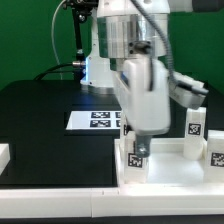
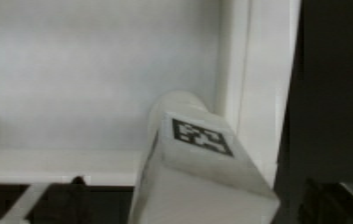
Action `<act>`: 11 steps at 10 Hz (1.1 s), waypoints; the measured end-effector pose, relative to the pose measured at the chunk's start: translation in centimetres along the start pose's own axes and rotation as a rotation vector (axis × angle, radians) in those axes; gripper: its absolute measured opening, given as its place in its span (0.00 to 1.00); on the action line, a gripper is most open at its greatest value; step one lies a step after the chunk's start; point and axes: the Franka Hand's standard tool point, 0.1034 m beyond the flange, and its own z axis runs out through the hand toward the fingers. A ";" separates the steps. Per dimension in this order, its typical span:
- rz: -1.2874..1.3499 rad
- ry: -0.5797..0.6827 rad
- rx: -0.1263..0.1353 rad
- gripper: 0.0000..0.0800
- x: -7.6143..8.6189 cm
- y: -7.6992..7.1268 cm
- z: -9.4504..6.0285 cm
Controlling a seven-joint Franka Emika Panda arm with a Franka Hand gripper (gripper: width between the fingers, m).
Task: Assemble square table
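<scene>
**Hanging low over the slab**

Hanging over the square table top at the exterior view's right, the gripper sits directly above a tagged leg, its bulk covering most of that part. The jaws are spread. The wrist view shows that leg tilted, its foot cut off by the frame edge. Two more legs stand farther right, one clipped. The marker board lies partly hidden behind the arm, apparently flat.
</scene>
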 end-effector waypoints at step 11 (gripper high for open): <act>-0.815 0.050 -0.003 0.67 1.1 0.2 0.4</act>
